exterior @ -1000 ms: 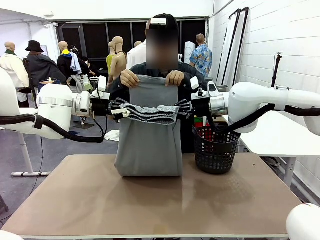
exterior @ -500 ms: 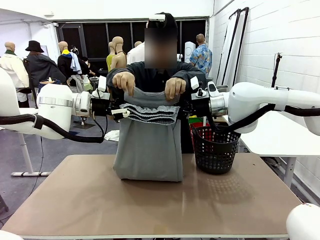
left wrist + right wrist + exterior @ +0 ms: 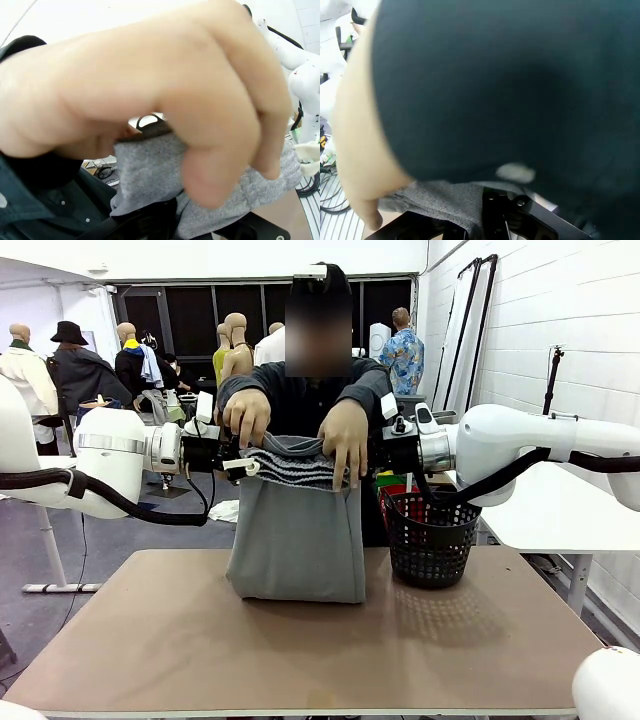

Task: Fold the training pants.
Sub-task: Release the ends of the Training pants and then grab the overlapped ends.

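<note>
**Left gripper** (image 3: 232,458): the jaws are clamped together on one end of the gathered waistband of the training pants (image 3: 297,540).

**Right gripper** (image 3: 370,454): the jaws are clamped on the opposite end of the same waistband.

The two grippers stand level with each other. Their fingers point inward toward one another, well above the table (image 3: 300,650).

**Garment position.** The training pants span the gap between the two grippers, and the bunched waistband runs from one set of fingers to the other. Below the grippers the cloth hangs as a flat grey panel. Its lower edge rests on the table beneath the gap.

**Person's hands.**
- The hand by the left gripper (image 3: 245,418) pinches cloth on top of the waistband, just inboard of that gripper's fingers.
- The hand by the right gripper (image 3: 347,440) lies over the waistband with its fingers down the front face, just inboard of that gripper.
- Both hands touch the garment.

**Left wrist view.** Grey cloth lies directly ahead of the black fingers and runs down between them. The person's hand is close above it.

**Right wrist view.** Grey cloth sits against the black fingers at the bottom edge. A dark sleeve (image 3: 510,90) is immediately ahead.

**Black mesh basket** (image 3: 432,535): it stands on the table below and outboard of the right gripper. It is near the hanging cloth and not touching it.
</note>
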### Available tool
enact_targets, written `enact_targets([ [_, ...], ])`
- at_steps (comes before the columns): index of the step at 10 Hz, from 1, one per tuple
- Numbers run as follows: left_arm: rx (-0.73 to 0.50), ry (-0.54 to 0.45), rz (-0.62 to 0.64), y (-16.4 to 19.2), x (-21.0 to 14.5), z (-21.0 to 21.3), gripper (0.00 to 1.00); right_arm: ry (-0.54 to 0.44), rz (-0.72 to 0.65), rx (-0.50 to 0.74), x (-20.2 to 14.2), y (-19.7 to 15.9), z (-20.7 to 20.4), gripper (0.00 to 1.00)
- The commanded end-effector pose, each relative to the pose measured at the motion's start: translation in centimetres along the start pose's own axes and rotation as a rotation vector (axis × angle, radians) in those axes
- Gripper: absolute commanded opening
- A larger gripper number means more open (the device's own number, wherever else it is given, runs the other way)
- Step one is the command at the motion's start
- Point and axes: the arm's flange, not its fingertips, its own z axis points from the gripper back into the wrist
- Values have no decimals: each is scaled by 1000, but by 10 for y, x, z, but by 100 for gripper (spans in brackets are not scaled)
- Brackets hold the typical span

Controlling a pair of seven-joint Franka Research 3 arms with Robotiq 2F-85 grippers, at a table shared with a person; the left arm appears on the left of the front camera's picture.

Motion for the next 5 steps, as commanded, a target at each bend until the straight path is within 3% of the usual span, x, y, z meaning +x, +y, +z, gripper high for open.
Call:
enact_targets([
  [1,14,-26,-15,-3,2,0,0,1,-1,1,5,2,-2,0],
  [5,14,-26,-15,-3,2,0,0,1,-1,1,5,2,-2,0],
])
